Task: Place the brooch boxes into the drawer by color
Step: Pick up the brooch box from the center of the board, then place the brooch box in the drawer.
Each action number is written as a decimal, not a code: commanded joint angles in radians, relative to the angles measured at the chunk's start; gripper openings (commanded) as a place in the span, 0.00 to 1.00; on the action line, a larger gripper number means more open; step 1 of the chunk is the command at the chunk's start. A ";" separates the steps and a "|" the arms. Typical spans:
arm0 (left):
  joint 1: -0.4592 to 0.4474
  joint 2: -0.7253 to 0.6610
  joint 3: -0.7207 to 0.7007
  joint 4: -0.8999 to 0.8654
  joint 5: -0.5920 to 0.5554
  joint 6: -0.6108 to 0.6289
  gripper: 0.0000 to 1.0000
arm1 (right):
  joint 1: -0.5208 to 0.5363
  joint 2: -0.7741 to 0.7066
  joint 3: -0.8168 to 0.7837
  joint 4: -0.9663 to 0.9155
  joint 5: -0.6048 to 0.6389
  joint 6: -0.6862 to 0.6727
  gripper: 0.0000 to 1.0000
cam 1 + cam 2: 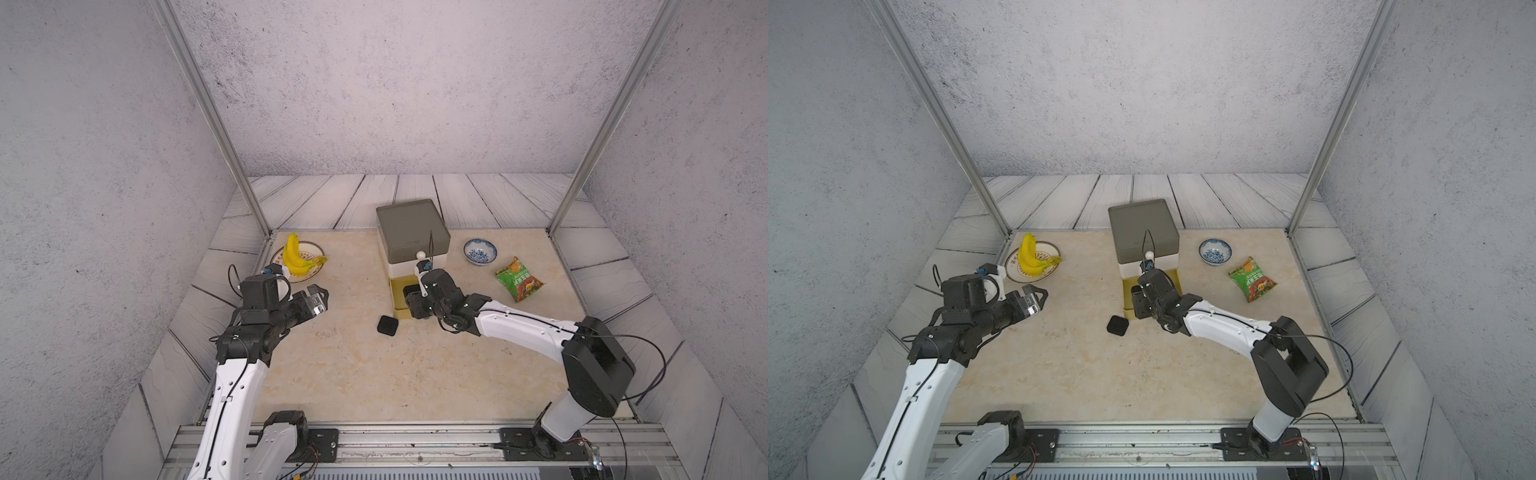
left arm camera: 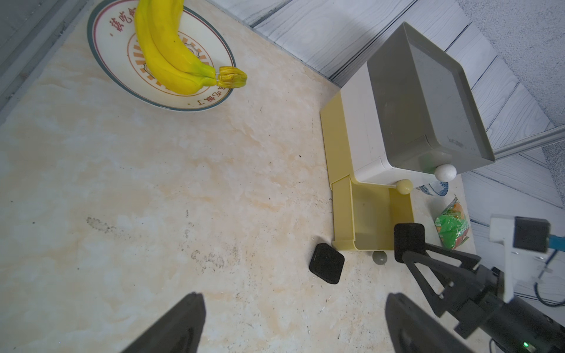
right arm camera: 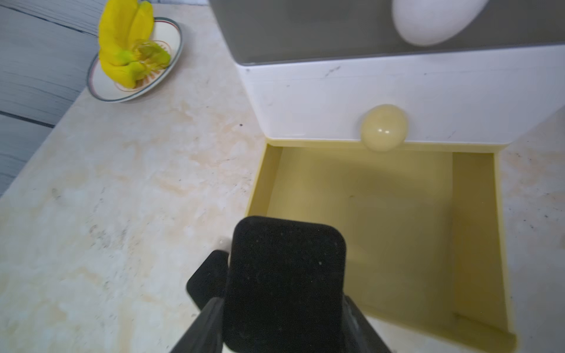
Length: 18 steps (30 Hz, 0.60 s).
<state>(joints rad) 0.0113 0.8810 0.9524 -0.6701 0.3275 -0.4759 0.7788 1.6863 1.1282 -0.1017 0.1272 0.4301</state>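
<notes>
Over the open drawer's (image 3: 382,214) front edge, right jaws pinched a black box (image 3: 284,284), likely needing release inside; left jaws stood spread.

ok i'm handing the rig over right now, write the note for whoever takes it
Left gripper: open, empty, hovering above the table near the banana plate.
Right gripper: shut on a black brooch box, held at the front edge of the open yellow drawer.
Second black box: on the table beside that drawer's front corner.
Grey drawer and white drawer are shut.
Done: yellow drawer open, its visible part empty. No red or blue boxes in view.
Left: drop in the held box, then the second black one.
</notes>
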 commanded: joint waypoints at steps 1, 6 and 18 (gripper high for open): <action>0.009 0.012 0.038 0.017 0.013 -0.003 0.98 | -0.014 0.070 0.076 0.002 -0.020 -0.047 0.39; 0.010 0.011 0.030 0.025 0.007 -0.002 0.98 | -0.021 0.192 0.156 0.010 -0.024 -0.070 0.39; 0.010 0.021 0.002 0.046 0.006 0.001 0.98 | -0.026 0.358 0.255 0.022 -0.006 -0.075 0.47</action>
<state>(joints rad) 0.0113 0.9112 0.9600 -0.6460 0.3294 -0.4767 0.7578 2.0331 1.3533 -0.0933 0.1055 0.3660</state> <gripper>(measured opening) 0.982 0.562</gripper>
